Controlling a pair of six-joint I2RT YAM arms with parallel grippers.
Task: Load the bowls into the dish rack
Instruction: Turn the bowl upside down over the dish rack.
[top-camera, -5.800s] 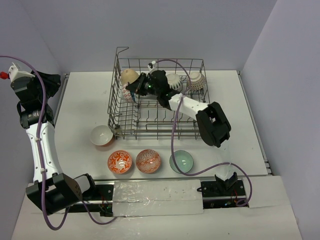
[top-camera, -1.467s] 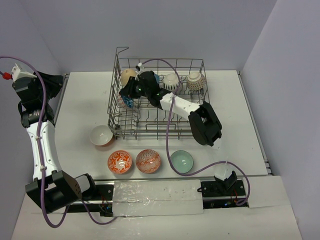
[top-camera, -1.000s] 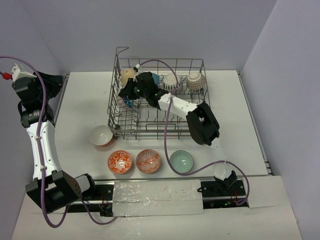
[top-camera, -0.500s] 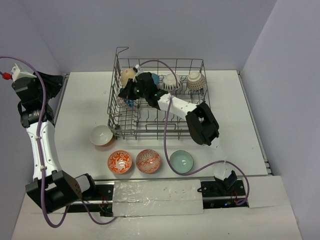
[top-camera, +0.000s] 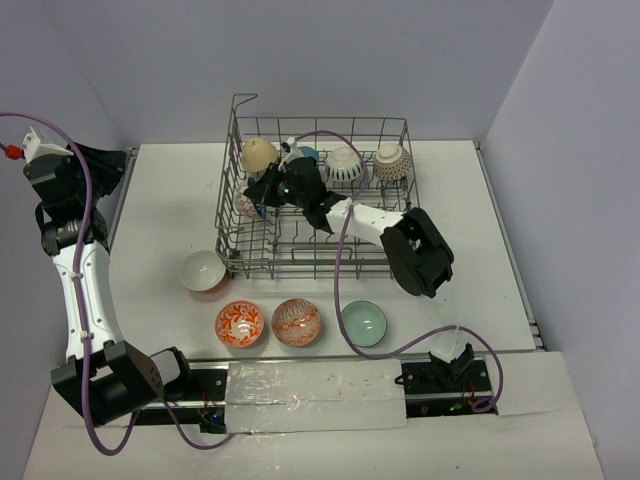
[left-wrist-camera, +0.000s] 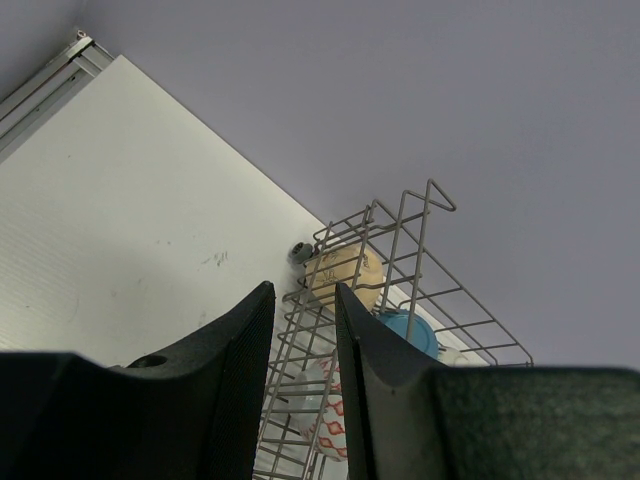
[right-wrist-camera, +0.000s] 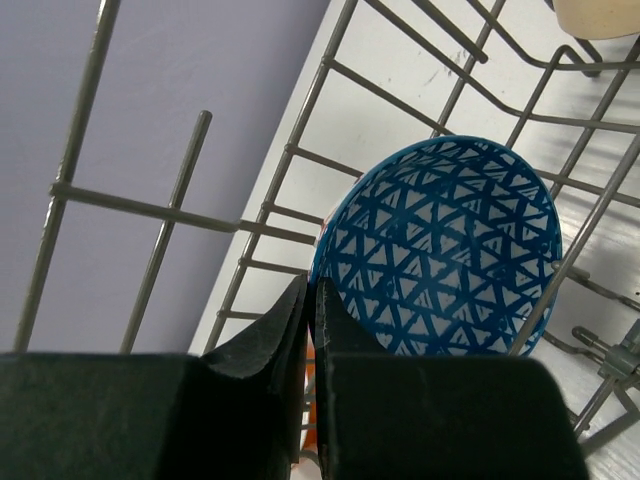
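The grey wire dish rack (top-camera: 226, 226) stands at the table's back. Along its far side stand a tan bowl (top-camera: 259, 152), a teal-blue bowl (top-camera: 308, 154), a white striped bowl (top-camera: 347, 164) and a dotted one (top-camera: 393, 162). My right gripper (top-camera: 259, 200) reaches into the rack's left end. In the right wrist view this gripper (right-wrist-camera: 311, 285) is shut on the rim of the blue-white patterned bowl (right-wrist-camera: 445, 250), which is held on edge. My left gripper (top-camera: 110, 165) hangs raised at the far left, open and holding nothing (left-wrist-camera: 303, 292).
On the table in front of the rack lie a white bowl with an orange outside (top-camera: 202, 271), two orange-red patterned bowls (top-camera: 240, 323) (top-camera: 296, 322) and a pale green bowl (top-camera: 363, 323). A white bowl with a red pattern (left-wrist-camera: 330, 425) sits in the rack's left end.
My right gripper has closed onto the blue-white bowl's rim and its wrist has shifted slightly right and nearer. The left arm has stayed still.
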